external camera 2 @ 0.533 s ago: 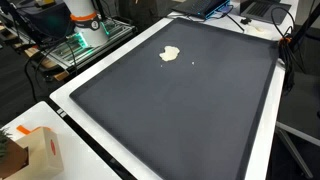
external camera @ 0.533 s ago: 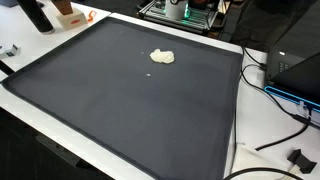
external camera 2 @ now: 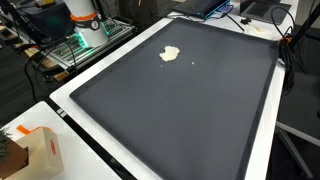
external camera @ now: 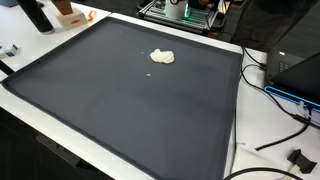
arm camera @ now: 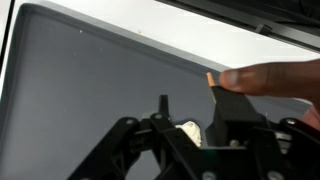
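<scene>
A small crumpled cream lump (external camera: 162, 57) lies on a large dark mat (external camera: 120, 110) toward its far side; it shows in both exterior views (external camera 2: 170, 54). The upper arm and gripper are out of view in both exterior views. In the wrist view my gripper (arm camera: 195, 102) hangs above the mat (arm camera: 90, 80) with its two black fingers apart and a black object with an orange tip between them. The cream lump (arm camera: 190, 130) shows below, between the fingers. A brown human finger (arm camera: 270, 76) reaches in from the right and touches the black object.
The mat lies on a white table (external camera 2: 262, 150). A cardboard box (external camera 2: 40, 150) stands at one corner. A black bottle (external camera: 37, 15) and an orange object (external camera: 68, 13) stand beside it. Cables (external camera: 272, 100) and electronics (external camera: 295, 75) run along one side.
</scene>
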`<state>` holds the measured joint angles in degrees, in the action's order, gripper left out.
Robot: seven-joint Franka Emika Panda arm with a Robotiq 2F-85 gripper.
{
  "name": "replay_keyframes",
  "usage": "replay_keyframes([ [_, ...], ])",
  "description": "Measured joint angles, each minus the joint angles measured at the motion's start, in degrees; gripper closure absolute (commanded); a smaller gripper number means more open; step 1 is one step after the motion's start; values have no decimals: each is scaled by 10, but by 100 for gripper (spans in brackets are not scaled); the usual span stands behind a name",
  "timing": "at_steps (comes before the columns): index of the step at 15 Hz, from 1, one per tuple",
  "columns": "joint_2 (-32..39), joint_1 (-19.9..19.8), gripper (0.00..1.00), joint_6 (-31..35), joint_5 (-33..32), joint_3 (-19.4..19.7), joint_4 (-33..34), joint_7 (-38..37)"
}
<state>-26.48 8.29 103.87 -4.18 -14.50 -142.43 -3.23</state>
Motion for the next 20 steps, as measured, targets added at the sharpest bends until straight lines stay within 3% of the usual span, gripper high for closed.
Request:
replay_keyframes([
  [4,0,0,99,0,0,1,0,0],
  [8,1,0,97,0,0,2,2,0],
  [9,1,0,88,0,0,3,2,1],
  [20,3,0,88,0,0,3,3,1],
])
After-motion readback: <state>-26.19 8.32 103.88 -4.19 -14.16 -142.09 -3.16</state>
